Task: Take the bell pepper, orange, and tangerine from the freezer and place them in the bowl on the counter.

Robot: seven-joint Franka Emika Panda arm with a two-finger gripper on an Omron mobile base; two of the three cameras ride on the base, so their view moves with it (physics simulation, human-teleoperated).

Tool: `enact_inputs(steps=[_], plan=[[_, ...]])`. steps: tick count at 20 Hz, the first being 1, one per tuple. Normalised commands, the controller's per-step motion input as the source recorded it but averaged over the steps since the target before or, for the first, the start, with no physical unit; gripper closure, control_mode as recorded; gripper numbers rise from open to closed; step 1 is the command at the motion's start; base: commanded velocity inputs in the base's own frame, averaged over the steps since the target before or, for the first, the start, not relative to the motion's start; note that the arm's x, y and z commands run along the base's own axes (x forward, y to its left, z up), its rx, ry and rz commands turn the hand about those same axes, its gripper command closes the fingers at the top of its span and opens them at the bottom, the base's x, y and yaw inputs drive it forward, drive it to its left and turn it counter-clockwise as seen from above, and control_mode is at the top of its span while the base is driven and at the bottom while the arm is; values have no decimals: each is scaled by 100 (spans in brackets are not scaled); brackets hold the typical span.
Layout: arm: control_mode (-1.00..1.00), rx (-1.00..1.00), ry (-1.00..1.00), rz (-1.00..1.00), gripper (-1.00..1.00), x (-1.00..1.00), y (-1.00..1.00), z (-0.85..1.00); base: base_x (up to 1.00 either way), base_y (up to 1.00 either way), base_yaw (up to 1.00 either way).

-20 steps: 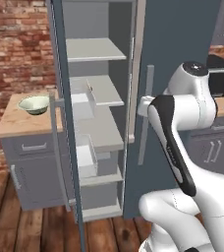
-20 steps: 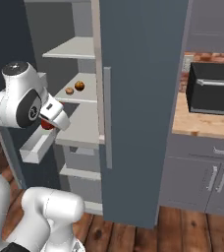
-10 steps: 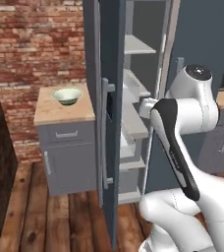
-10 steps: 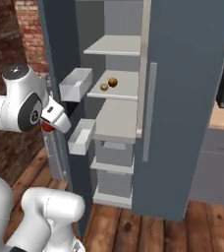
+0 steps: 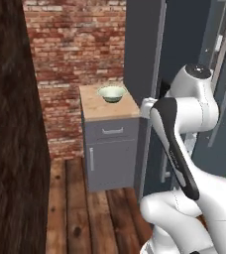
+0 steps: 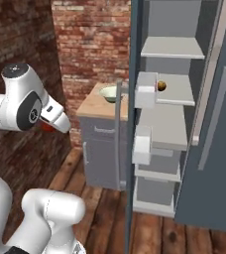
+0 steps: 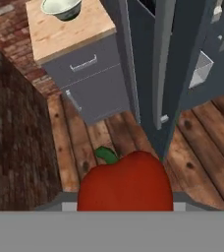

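While the arm hung over the wooden floor, its jaws were closed on the bell pepper, a glossy red fruit with a green stem that sat at the bottom of the hand view. In the right base view a bit of the same red showed beneath the white hand, at the gripper, in front of the brick wall.

The bowl stood on the table, toward its back edge and near the freezer side; it was pale, shallow and upright. The table was a light wooden top on a grey cabinet with a drawer and a door, each with a metal bar handle. The pepper was well apart from the bowl and lower than the table top in the hand view.

Just beside the table stood the freezer, its door swung open. Pale shelves and translucent white bins showed inside. On the second shelf from the top lay one round orange-brown fruit, just behind a bin; whether it was the orange or the tangerine could not be told.
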Motion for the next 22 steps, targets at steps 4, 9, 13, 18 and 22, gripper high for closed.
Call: enact_inputs(steps=[4, 9, 13, 18, 22], plan=[[100, 0, 0, 0, 100, 0, 0, 0, 47, 73, -1], [100, 0, 0, 0, 100, 0, 0, 0, 86, 23, 0], [100, 0, 0, 0, 100, 0, 0, 0, 92, 0, 0], [100, 0, 0, 0, 100, 0, 0, 0, 88, 26, -4], [100, 0, 0, 0, 100, 0, 0, 0, 67, 52, -15]])
